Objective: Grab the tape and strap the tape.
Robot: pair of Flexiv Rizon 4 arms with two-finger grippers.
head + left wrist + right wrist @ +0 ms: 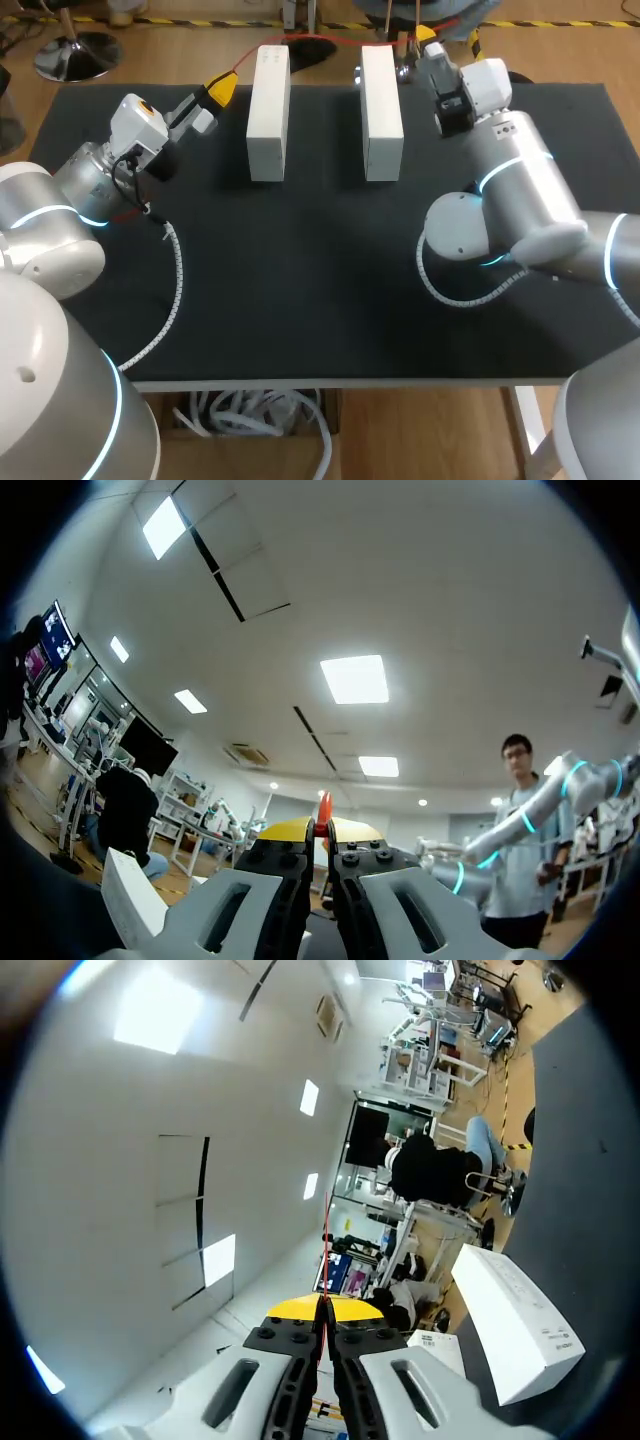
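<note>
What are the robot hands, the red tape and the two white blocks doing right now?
left gripper, shut on one end of the red tape.
right gripper, shut on the tape's other end.
red tape, off the table, stretched between both grippers.
left white block, standing on the table, untouched.
right white block, standing beside it with a gap between, untouched.
</note>
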